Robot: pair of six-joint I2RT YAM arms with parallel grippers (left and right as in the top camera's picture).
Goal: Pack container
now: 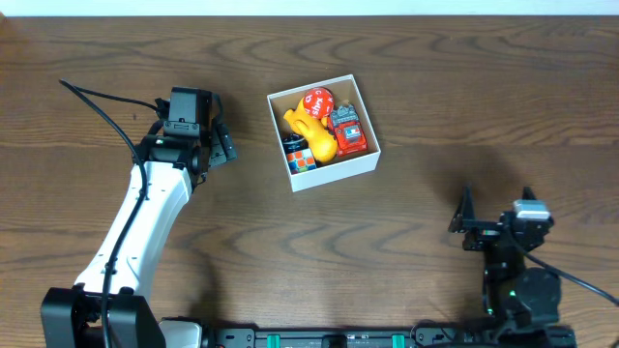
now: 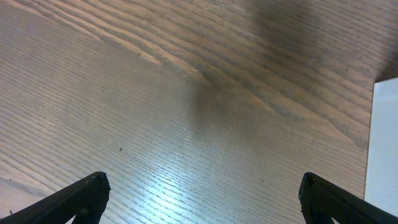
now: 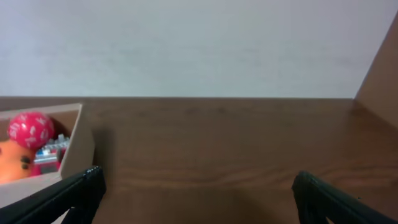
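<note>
container [image 1: 335, 171] lay near, to the right of the left gripper [image 1: 224, 142] (spread, empty), well apart from the right gripper [image 1: 461, 222], also spread empty.

Desk [image 1: 435, 116]: dark wood grain is noted, fine-lined and smooth, with a soft sheen where light is caught. Container [image 1: 334, 172]: thin cardboard, matt white outside, plain brown inside. Yellow duck [image 1: 314, 135] and red ball [image 1: 316, 100]: plastic-looking, slightly glossy. Left claw [image 2: 202, 190] and right claw [image 3: 196, 190]: matt black. Left arm casing [image 1: 145, 208]: smooth white.
</note>
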